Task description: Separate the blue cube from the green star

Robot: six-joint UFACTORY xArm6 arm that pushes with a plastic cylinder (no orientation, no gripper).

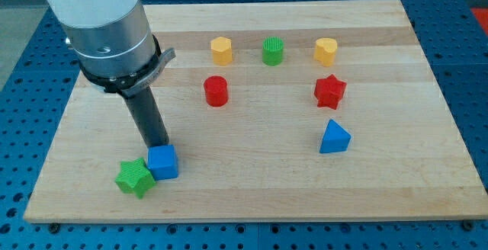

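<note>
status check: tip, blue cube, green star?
My tip at the blue cube's top edge, apparently touching. Cube and green star side by side, touching, not yet separated. Board to the cube's right open; nearest other block is the red cylinder.

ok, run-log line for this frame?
tip: at blue cube top edge | blue cube: touching green star | separation: not done

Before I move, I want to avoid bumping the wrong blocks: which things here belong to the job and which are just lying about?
Job:
blue cube, touching the green star
green star
my tip, just above the cube

Lying about:
yellow hexagon
green cylinder
yellow heart
red cylinder
red star
blue triangle
</note>
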